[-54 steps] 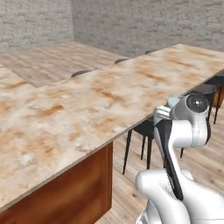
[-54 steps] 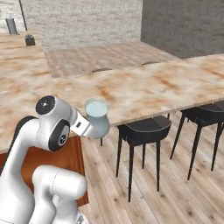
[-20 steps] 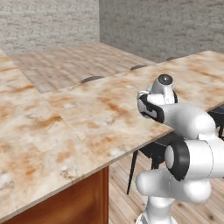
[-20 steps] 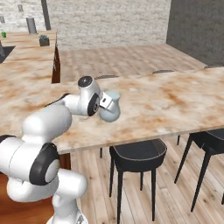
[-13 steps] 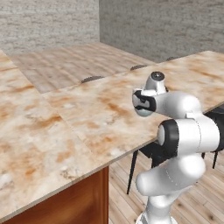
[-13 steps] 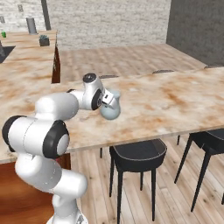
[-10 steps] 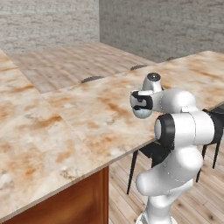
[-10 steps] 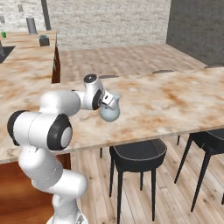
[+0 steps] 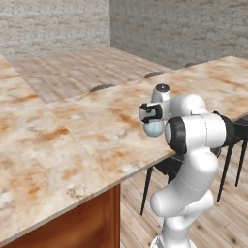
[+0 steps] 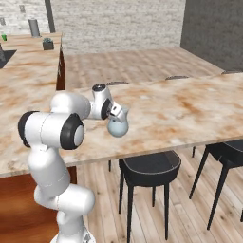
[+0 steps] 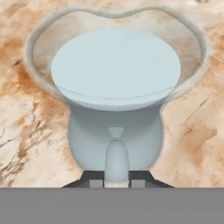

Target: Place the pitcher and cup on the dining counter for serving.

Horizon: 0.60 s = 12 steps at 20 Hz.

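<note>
gripper [image 10: 115, 115] clamped on the pitcher [image 10: 117, 127], pitcher upright over the dining counter [image 10: 190, 107], black stool [image 10: 149, 168] just below counter edge

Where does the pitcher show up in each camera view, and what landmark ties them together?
Left base view: pitcher right of centre, under the gripper.
Right base view: just left of centre.
Hand view: centre, seen from above.
Shared landmark: the dining counter beneath it.
</note>
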Motion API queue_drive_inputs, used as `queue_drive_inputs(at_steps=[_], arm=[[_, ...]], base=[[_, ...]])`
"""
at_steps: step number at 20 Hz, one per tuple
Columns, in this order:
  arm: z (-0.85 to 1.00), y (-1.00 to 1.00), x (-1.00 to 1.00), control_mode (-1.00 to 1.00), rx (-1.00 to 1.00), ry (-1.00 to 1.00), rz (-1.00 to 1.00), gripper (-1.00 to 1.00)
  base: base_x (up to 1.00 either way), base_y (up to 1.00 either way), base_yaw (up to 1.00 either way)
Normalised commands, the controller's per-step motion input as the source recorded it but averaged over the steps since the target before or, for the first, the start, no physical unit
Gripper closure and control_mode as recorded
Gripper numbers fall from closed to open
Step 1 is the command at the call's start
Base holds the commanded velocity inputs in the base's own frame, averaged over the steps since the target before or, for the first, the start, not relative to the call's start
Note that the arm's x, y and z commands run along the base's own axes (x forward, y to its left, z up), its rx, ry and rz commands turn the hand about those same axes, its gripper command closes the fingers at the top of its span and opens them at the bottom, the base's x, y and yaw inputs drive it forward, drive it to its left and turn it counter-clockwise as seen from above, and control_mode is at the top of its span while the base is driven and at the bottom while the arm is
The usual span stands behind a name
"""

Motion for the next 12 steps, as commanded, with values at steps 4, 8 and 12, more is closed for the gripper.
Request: queue_drive_inputs(at_steps=[4,8,12], arm=[[-0.4,0.0,0.0,-1.0,0.0,0.0,0.0,1.0],[-0.02,0.0,0.0,-1.0,0.0,0.0,0.0,-1.0],[0.1,0.0,-0.28,-1.0,0.0,-0.06,0.0,-1.0]], base=[[0.0,0.0,0.0],[0.0,0.0,0.0],[0.0,0.0,0.0]])
